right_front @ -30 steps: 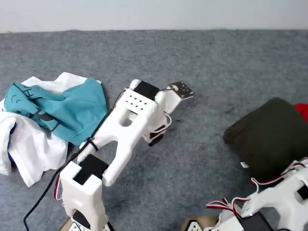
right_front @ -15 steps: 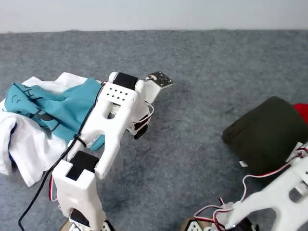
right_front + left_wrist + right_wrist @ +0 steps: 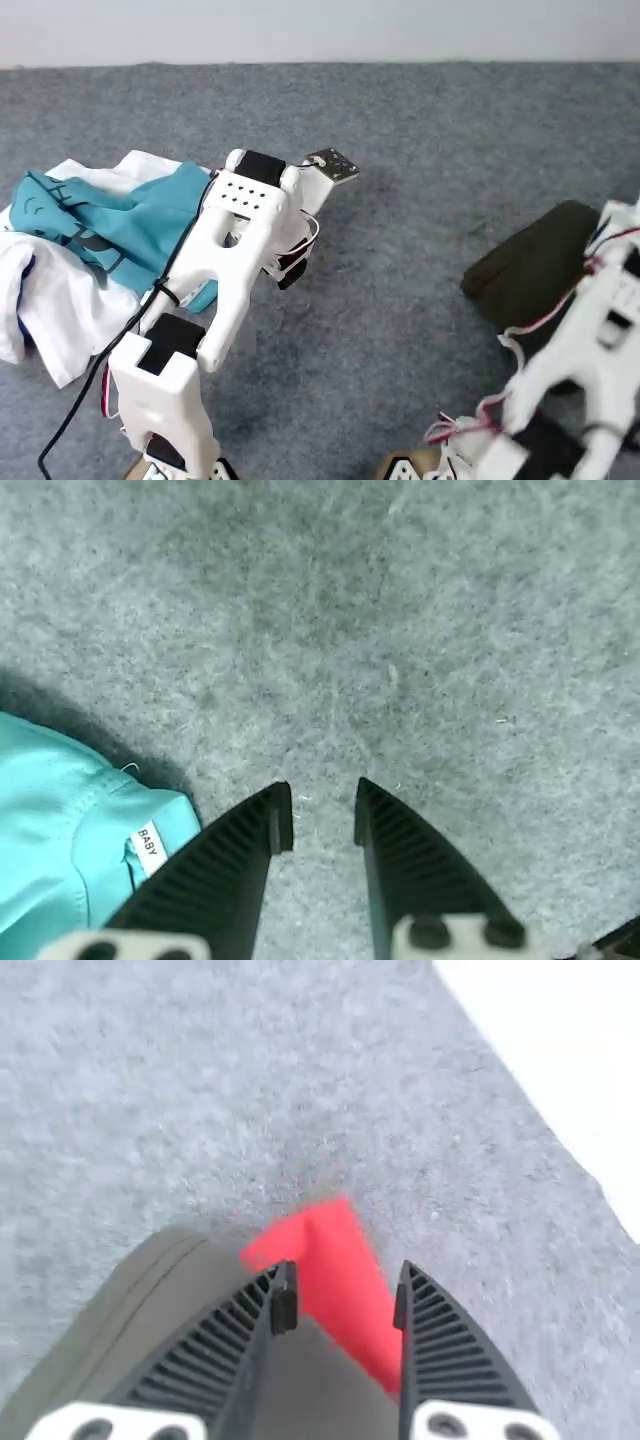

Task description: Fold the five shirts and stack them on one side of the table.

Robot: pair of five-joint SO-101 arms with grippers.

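Note:
A teal shirt [image 3: 135,225] lies crumpled over a white shirt [image 3: 50,295] at the table's left. My left arm [image 3: 245,215] stands just to the right of that pile. Its gripper [image 3: 322,808] hangs open over bare grey carpet, with the teal shirt's [image 3: 60,835] labelled edge close beside one finger. A folded dark olive shirt [image 3: 525,275] lies at the right, partly covered by my right arm [image 3: 600,340]. My right gripper [image 3: 343,1295] is open above the olive shirt [image 3: 150,1310] and a red shirt [image 3: 340,1260] whose corner sticks out from under it.
Grey carpet [image 3: 420,150] covers the table, bare across the middle and back. A pale wall [image 3: 320,30] runs along the far edge. In the right wrist view, a white floor [image 3: 560,1070] lies beyond the carpet's edge.
My left arm swung left toward the teal shirt, then held still. My right arm rose from the front right corner and now stands over the olive shirt.

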